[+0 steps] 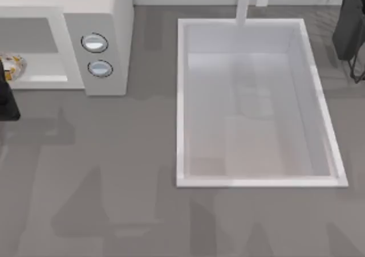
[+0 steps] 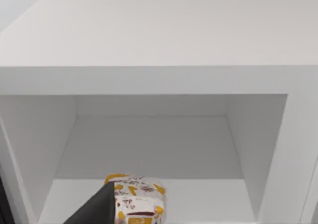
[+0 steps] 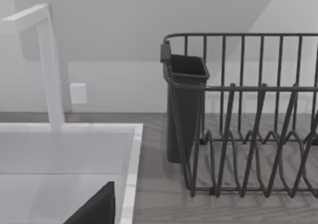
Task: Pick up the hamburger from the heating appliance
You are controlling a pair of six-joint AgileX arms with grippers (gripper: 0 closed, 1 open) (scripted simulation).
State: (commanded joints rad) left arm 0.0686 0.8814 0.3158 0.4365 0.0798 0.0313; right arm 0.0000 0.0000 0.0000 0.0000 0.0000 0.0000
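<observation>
Sitting at the front edge of the microwave (image 1: 94, 17) cavity floor, the hamburger (image 1: 12, 66) is at the far left of the top view, orange-yellow and tan with white patches. The microwave is white and open-fronted, with two round knobs (image 1: 94, 43) on its panel, standing on the grey desk (image 1: 114, 200). The left end effector (image 1: 7, 100) is a dark shape at the left edge, just in front of the hamburger. In the left wrist view one dark finger (image 2: 97, 209) overlaps the hamburger (image 2: 136, 201); contact and how far it is open cannot be told. The right end effector (image 3: 97, 209) is out of the top view, facing the dish rack (image 3: 248, 134) and the white sink (image 1: 182, 97) and faucet (image 1: 244, 3); its opening cannot be told.
</observation>
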